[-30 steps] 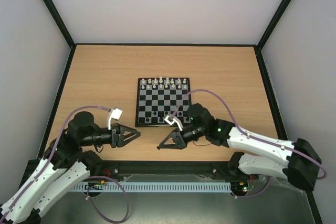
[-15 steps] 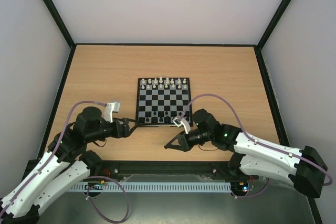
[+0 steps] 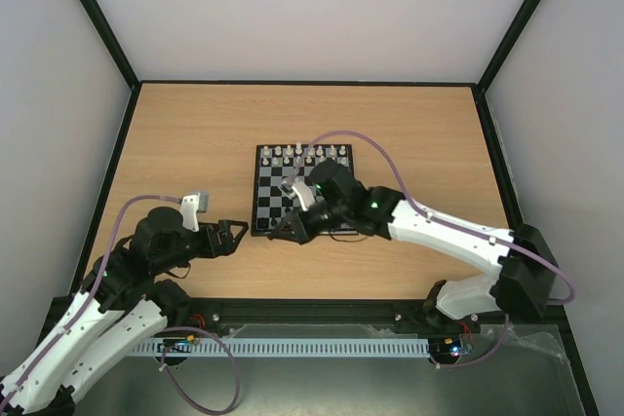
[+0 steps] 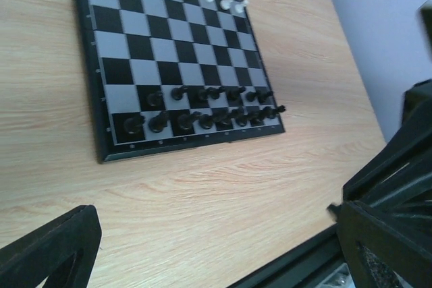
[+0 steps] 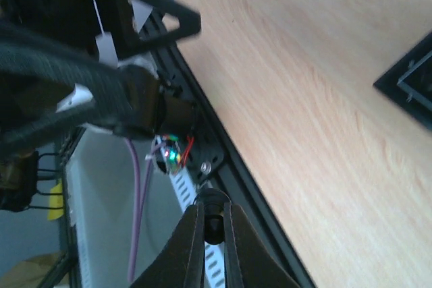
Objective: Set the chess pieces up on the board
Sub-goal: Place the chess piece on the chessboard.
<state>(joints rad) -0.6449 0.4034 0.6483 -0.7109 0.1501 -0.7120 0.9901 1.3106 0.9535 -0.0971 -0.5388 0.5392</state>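
Gaping wide, the left gripper (image 4: 216,234) hangs over the wooden table (image 4: 202,187) just short of the board (image 4: 169,45); black chess pieces (image 4: 202,106) line its near rows, while the right gripper (image 3: 278,232), fingers pressed together, overhangs its near-left corner, arm hiding squares

Left arm (image 3: 93,323) at 7 o'clock, left gripper (image 3: 244,235) spread wide, pointing 3 o'clock; right arm (image 3: 444,236) reaches from 4 o'clock toward 9 o'clock, right gripper (image 3: 278,233) pinched closed.

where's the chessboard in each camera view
top external: the board at centre, right arm over its near edge.
left wrist: upper left, black pieces nearest, far edge cut off.
right wrist: only a corner, at the right edge.
shared landmark: the wood table.
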